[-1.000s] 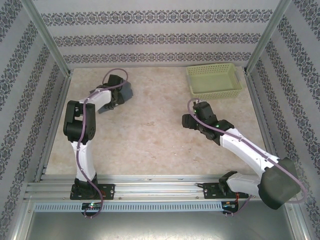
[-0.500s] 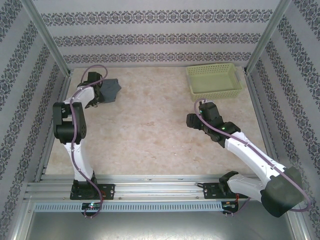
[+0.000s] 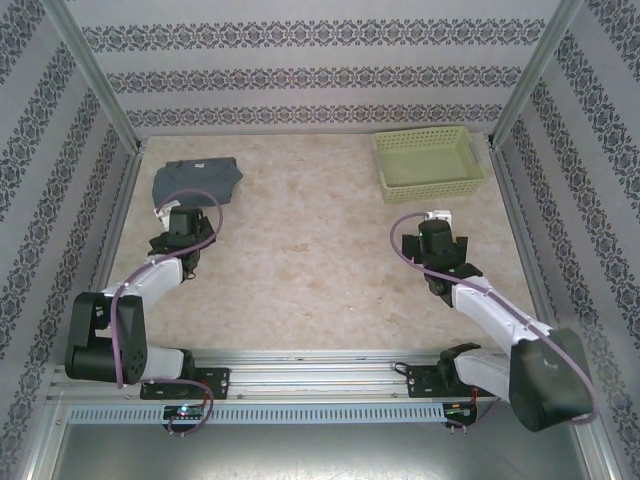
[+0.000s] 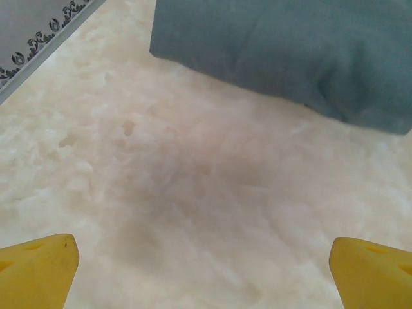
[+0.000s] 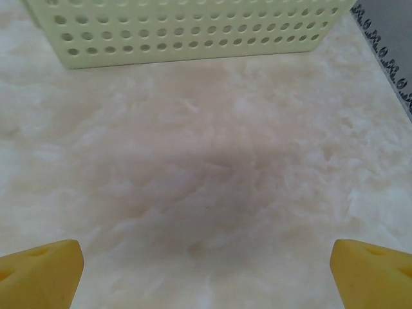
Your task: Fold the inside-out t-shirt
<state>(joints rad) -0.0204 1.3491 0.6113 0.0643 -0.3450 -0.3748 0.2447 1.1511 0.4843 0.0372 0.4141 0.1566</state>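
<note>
Top external view: slate blue-grey t-shirt (image 3: 197, 178) lies as a compact folded bundle in the far-left corner of the marbled table (image 3: 300, 270).
Left gripper (image 3: 172, 214): on the near side of the t-shirt, just short of its edge, not touching.
Left fingers (image 4: 37, 265): yellow tips spread wide, nothing between them, bare table beneath; t-shirt ahead.
Right gripper (image 3: 437, 220): near the light green basket (image 3: 428, 162), apart from it.
Right fingers (image 5: 40, 265): spread wide, holding nothing, over bare table.
Basket wall: perforated side faces the right wrist camera.
</note>
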